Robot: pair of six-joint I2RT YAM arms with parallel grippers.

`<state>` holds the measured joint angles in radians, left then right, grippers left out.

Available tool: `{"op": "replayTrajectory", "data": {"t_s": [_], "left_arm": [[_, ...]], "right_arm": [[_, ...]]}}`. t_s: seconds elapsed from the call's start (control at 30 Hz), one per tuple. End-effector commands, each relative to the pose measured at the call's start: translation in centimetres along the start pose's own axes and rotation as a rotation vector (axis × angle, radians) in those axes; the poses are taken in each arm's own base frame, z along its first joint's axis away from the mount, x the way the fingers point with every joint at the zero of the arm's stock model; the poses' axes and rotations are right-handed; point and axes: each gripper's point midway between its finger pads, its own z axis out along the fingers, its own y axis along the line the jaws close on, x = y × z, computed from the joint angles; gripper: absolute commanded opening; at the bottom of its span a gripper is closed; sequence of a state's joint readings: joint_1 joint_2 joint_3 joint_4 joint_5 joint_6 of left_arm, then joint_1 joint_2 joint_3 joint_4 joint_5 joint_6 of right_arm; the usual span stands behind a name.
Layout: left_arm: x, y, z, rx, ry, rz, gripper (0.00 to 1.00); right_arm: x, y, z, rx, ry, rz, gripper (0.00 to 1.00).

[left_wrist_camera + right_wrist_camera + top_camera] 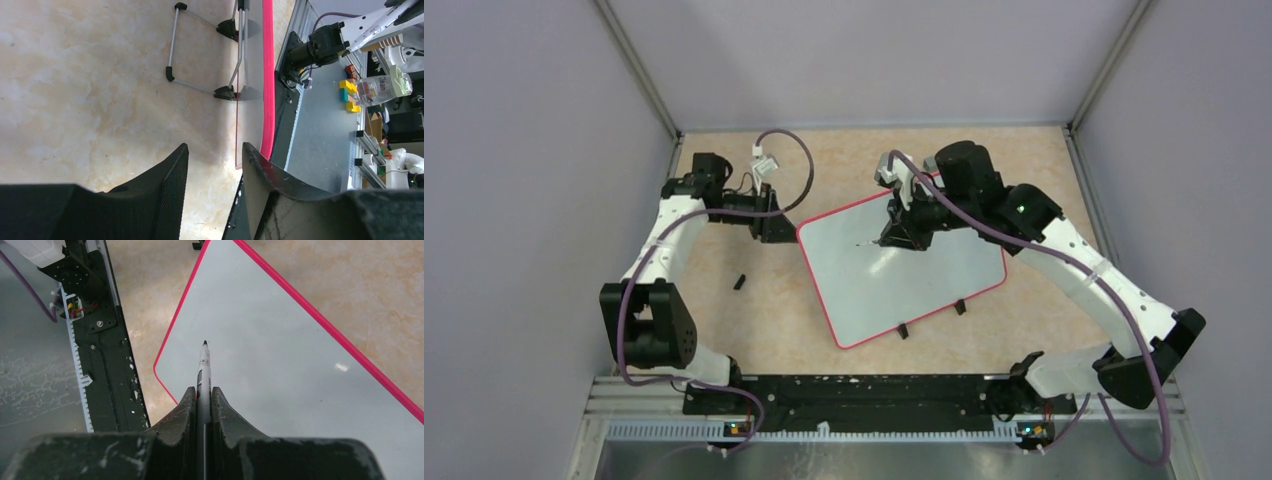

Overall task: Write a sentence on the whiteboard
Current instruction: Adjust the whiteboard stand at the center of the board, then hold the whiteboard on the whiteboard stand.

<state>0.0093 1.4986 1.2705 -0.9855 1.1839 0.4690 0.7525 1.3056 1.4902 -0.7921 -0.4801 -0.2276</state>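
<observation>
Checking in: how much of the sentence is down?

Operator: None that I can see. The whiteboard (904, 285) lies skewed mid-desk, its two clips (902, 331) on the near edge, and its face looks blank in both the top and right wrist views. So I'd judge the writing has not yet begun.

Colleague: Is the pen ready?

Operator: Yes. My right pincer (203, 390) is clamped tight on the marker (204, 360), tip bare and aimed at the board's far-left part. The tip does not touch the surface.

Colleague: And your left side?

Operator: The left pincer (215, 150) stands partly open with nothing in it, just beside the board's far-left corner, perhaps to steady it. Everything is left: both lines, from the first letter. A small black piece (739, 282) lies on the desk (724, 320) to the left; too small to identify.
</observation>
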Motion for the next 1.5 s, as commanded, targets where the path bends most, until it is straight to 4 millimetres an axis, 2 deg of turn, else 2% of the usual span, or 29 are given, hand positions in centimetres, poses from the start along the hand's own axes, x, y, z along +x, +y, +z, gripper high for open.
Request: {"op": "replayTrajectory", "data": {"t_s": [0.0,0.17,0.33,0.53,0.73,0.87,1.0,1.03,1.13,1.4,1.47], "left_arm": [[-1.7,-0.8,-0.3,-0.004,-0.041,0.073,0.49],[-3.6,-1.0,-0.9,-0.044,-0.072,0.131,0.49],[-5.4,1.1,-2.0,-0.180,-0.104,0.106,0.50],[-6.3,-1.7,-2.1,-0.044,-0.166,0.126,0.51],[-5.6,-2.5,-1.6,0.021,-0.166,0.111,0.47],[-4.8,-2.5,-1.0,0.029,-0.139,0.093,0.36],[-3.6,-2.3,-0.5,0.039,-0.120,0.067,0.31],[-3.1,-2.8,0.4,0.056,-0.097,0.071,0.28],[-2.5,-2.9,0.8,0.059,-0.081,0.071,0.21],[-1.6,-3.3,0.8,0.052,-0.072,0.059,0.01],[-1.5,-3.6,0.7,0.053,-0.072,0.053,0.00]], "right_arm": [[-2.2,0.0,-0.2,0.004,-0.060,-0.044,0.00],[-2.1,0.1,-0.3,-0.004,-0.056,-0.048,0.00],[-2.2,0.0,-0.4,0.005,-0.060,-0.056,0.00],[-2.4,-0.1,-0.4,0.013,-0.065,-0.056,0.00],[-2.8,-0.2,-0.3,0.012,-0.077,-0.058,0.00],[-3.2,-0.5,-0.2,0.029,-0.104,-0.054,0.00],[-3.7,-1.0,0.2,0.050,-0.128,-0.048,0.00],[-3.8,-1.1,0.3,0.053,-0.130,-0.045,0.00],[-4.1,-1.3,0.6,0.056,-0.139,-0.042,0.00],[-4.0,-1.1,1.6,0.031,-0.158,-0.012,0.00],[-3.8,-0.9,2.1,0.024,-0.155,-0.004,0.00]]}}
